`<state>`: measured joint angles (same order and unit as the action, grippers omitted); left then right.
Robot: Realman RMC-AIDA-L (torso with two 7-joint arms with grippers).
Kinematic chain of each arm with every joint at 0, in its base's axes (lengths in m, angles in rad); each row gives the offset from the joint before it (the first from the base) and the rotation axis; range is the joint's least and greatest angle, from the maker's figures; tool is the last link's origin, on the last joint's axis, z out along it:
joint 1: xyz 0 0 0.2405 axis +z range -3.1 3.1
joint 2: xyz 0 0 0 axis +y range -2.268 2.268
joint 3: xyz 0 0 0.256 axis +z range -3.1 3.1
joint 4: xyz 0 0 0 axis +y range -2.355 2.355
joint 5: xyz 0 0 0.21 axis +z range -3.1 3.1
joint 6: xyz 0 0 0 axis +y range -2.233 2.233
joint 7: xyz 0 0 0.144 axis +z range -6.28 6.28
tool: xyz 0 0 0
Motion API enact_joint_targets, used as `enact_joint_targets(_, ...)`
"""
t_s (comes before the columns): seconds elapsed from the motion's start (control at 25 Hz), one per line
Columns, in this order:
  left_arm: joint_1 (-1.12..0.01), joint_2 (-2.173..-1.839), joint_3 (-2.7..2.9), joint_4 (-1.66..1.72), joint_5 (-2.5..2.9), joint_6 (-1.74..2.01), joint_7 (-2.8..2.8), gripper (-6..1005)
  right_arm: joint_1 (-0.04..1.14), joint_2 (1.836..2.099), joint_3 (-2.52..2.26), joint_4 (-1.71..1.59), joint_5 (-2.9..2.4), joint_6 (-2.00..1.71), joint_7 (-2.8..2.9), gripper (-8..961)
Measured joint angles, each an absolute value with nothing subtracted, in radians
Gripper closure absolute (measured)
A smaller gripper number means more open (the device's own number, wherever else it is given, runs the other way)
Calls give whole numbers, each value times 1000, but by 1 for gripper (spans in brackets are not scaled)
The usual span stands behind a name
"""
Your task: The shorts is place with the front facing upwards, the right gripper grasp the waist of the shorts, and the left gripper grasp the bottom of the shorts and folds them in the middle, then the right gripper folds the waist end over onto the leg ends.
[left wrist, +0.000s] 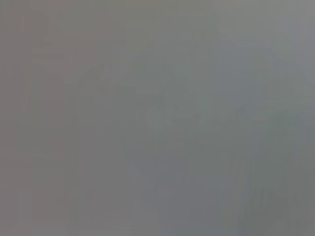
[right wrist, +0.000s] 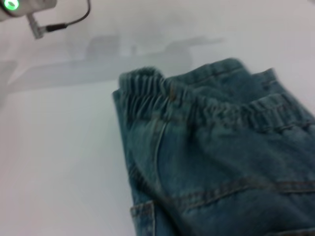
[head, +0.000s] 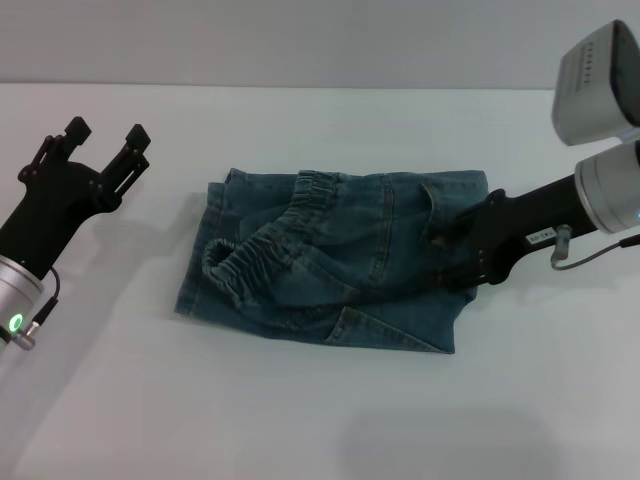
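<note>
The blue-green denim shorts (head: 330, 270) lie folded into a compact rectangle mid-table. The ruffled elastic waist (head: 262, 252) is on top at the bundle's left end, and the lower denim layer's edge (head: 192, 292) pokes out just beyond it. The right wrist view has the waist (right wrist: 197, 105) up close. My right gripper (head: 447, 258) moves above the bundle's right, folded edge, fingers spread over the denim and holding nothing. My left gripper (head: 105, 140) hovers open, apart from the shorts at the far left. The left wrist view is a blank grey.
The white table (head: 320, 420) surrounds the shorts on all sides. The left arm's silver wrist with its green light (right wrist: 11, 5) and cable shows at a corner of the right wrist view.
</note>
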<state>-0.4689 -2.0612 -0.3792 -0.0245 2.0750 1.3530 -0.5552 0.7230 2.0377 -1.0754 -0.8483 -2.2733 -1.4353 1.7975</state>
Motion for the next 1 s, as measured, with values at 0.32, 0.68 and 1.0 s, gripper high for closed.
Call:
enact_joint_targets(0.32, -465, -2059, -380, -25, 2071, 1355, -555, 167, 620, 2064, -1038, -1005, -2193, -1476, 1754, 375)
enact_joint_targets(0.68, -446, -2056, -425, -20, 2068, 1413, -555, 167, 388, 2069, -887, -974, -1565, -1524, 1374, 375)
enact_joint_targets(1.0, -408, -2058, -486, -23, 2068, 1501, -550, 167, 351, 2070, -633, -477, -1103, -1465, 788, 374)
